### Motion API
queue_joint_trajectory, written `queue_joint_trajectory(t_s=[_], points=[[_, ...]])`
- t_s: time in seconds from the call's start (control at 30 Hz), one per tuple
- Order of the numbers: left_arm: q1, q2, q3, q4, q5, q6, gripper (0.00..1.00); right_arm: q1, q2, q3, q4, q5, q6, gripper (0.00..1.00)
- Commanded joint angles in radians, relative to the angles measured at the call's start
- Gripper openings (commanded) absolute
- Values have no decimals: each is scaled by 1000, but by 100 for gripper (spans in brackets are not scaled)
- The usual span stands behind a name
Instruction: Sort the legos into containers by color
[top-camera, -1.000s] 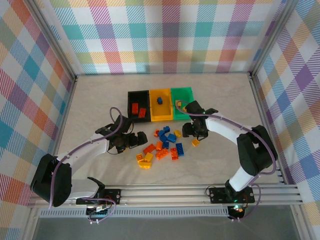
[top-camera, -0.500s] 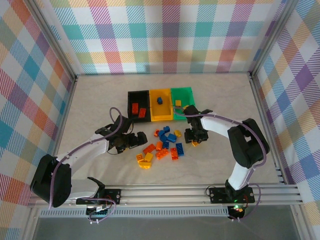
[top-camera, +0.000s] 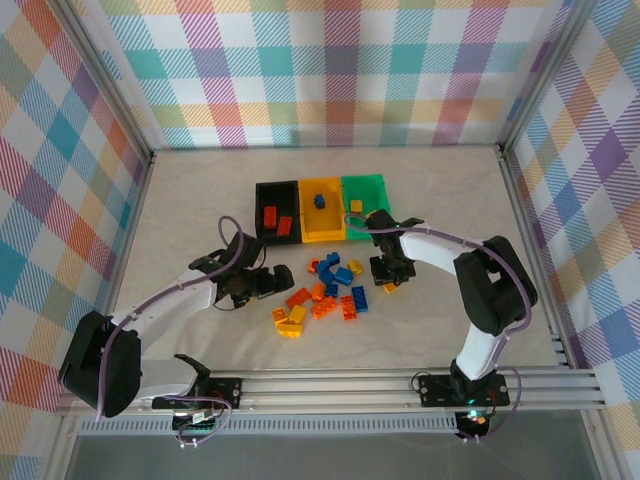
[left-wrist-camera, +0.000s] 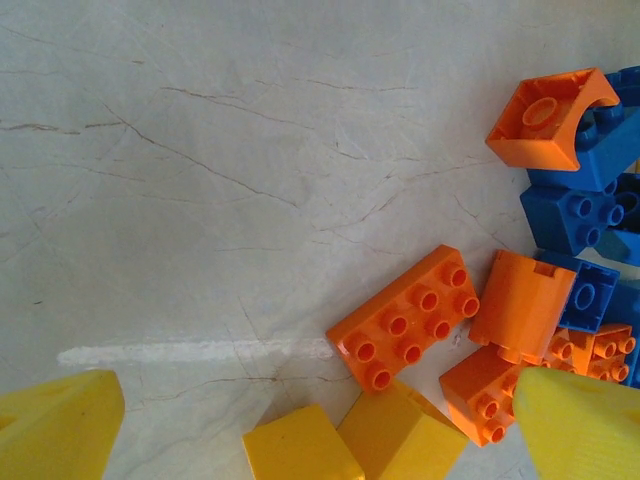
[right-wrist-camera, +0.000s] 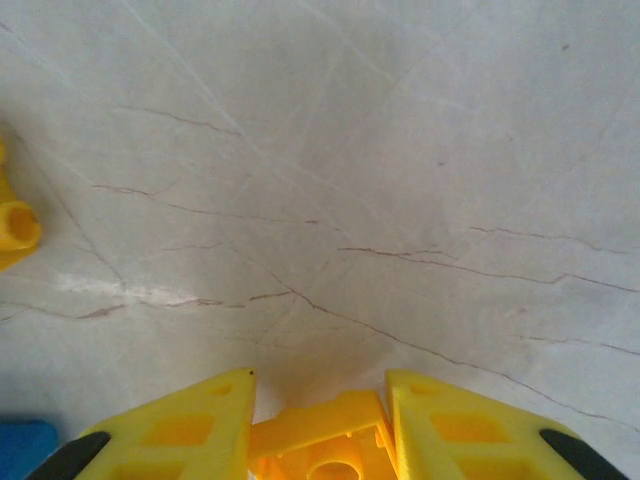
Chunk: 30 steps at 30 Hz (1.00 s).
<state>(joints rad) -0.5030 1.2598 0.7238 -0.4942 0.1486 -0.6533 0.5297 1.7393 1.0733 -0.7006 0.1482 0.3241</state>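
The legos lie in a loose pile (top-camera: 330, 290) of orange, blue and yellow bricks at mid-table. My right gripper (top-camera: 390, 278) is down at the pile's right edge, and in the right wrist view its fingers (right-wrist-camera: 190, 430) are shut on a small yellow lego (right-wrist-camera: 320, 440). My left gripper (top-camera: 262, 283) stands open at the pile's left side, its fingertips (left-wrist-camera: 60, 425) wide apart over two yellow bricks (left-wrist-camera: 300, 445) and an orange 2x4 brick (left-wrist-camera: 405, 318). Behind the pile stand the containers: black bin (top-camera: 285, 195) with two red bricks, yellow bin (top-camera: 325, 228) with a blue brick, green bin (top-camera: 368, 190) with two yellow bricks.
Blue bricks (left-wrist-camera: 580, 190) and an upturned orange brick (left-wrist-camera: 550, 120) lie at the right of the left wrist view. Another yellow piece (right-wrist-camera: 15, 225) sits left of the right gripper. Metal frame rails and plaid walls enclose the marble tabletop (top-camera: 200, 200).
My right gripper came down from the green bin's near edge to the table beside the pile and closed its fingers round a yellow lego. The left arm stayed put.
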Motion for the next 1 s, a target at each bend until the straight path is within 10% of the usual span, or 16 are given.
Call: queue_joint_trajectory(t_s=[0.0, 0.5, 0.67, 0.97], points=[[-10, -24, -4, -10, 2, 23, 100, 0, -94, 22, -29, -14, 0, 33], [-9, -91, 12, -95, -29, 34, 100, -37, 203, 585, -8, 38, 9, 35], [-9, -120, 5, -122, -40, 42, 100, -60, 331, 788, -79, 70, -10, 56], [-79, -90, 18, -137, -59, 69, 92, -58, 161, 626, -7, 23, 16, 68]])
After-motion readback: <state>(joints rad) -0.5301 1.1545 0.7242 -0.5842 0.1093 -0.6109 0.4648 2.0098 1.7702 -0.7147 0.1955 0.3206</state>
